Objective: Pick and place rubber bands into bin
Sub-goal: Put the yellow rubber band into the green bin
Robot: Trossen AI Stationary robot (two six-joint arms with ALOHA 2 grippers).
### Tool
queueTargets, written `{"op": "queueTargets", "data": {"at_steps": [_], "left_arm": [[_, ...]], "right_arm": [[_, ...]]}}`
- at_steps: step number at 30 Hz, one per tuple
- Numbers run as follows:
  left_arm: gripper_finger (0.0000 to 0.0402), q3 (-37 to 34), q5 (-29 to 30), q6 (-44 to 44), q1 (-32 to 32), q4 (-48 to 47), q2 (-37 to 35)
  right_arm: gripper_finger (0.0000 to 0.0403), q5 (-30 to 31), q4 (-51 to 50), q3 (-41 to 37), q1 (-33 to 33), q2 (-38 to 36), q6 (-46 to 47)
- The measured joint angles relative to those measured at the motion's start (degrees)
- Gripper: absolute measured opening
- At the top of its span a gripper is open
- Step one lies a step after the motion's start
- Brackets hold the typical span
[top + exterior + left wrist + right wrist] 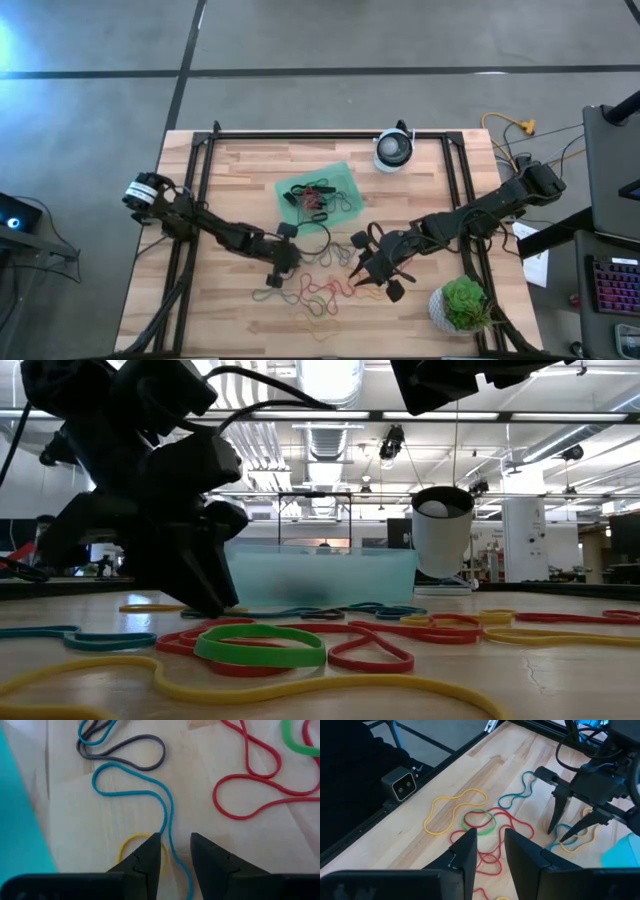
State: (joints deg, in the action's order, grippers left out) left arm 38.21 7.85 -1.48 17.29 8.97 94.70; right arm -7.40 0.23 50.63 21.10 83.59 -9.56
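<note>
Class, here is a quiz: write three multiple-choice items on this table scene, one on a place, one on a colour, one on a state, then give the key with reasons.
1. Where is the bin?
A. rear centre of the table
B. front left corner
C. on the floor

2. What colour is the small closed loop among the red bands?
A. white
B. green
C. purple

3. How do the left gripper fingers stand?
A. clamped on the bin
B. apart over a blue band
C. holding the plant

Key: A, high view shows it near the white device; B, right wrist view; B, left wrist view.
</note>
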Motion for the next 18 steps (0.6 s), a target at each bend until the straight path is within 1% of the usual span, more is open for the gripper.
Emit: {"op": "queueTargets", "data": {"at_steps": [4,12,15,18], "left_arm": [[0.0091,0.05,2.44,-0.54,0.67,-0.2,0.0],[0.0086,1.17,3.08,2.8,0.71,-3.94,-0.07],[0.0063,1.91,2.91,2.67,0.71,-5.76,-0.09],[0.0021,2.69,2.7,2.63,0.73,-8.07,-0.11]], "right_arm": [[0.0091,-0.01,-0.04,-0.09,0.0,0.0,-0.04],[0.0089,-0.02,0.0,-0.09,-0.01,0.0,-0.04],[0.0087,0.0,0.02,-0.09,0.0,0.0,-0.04],[0.0086,0.0,-0.02,-0.09,0.0,0.0,-0.04]]}}
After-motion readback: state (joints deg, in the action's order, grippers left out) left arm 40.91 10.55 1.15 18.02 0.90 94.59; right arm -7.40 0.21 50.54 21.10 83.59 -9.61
